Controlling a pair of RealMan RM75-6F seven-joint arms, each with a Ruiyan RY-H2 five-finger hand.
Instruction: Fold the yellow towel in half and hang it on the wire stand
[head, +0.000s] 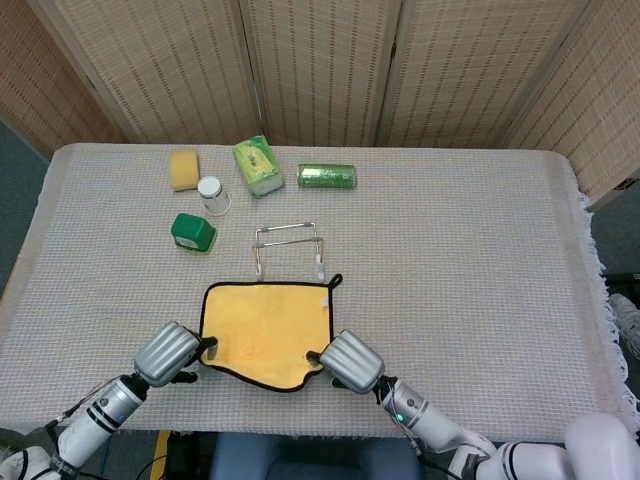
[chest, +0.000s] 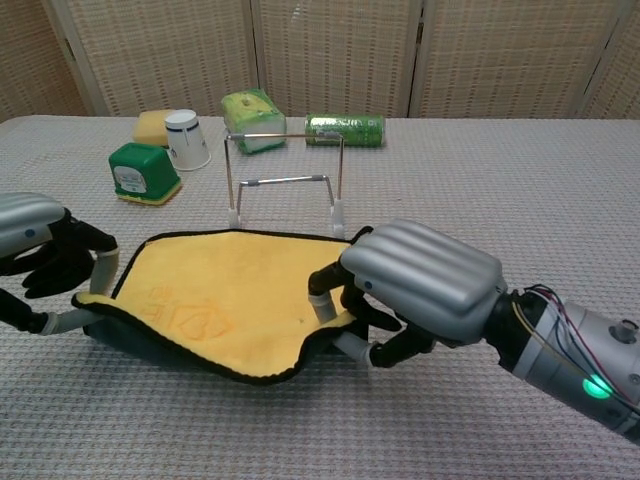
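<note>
Your yellow towel (chest: 225, 300) reads as soft matt cloth with black stitched edging. Wire stand (chest: 287, 180): thin bare metal, slight shine. Both hand shells, left hand (chest: 45, 250) and right hand (chest: 415, 290), look like smooth satin-grey plastic. Tablecloth (chest: 500, 200): coarse woven fabric.

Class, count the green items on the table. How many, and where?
3: green box at left, tissue pack at back, can lying to its right. None seem hidden.

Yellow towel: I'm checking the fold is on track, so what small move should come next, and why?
Probably carry both pinched corners forward toward the far edge. The left hand and right hand hold the yellow towel's near edge lifted off the table, while its far edge lies flat in front of the wire stand.
</note>
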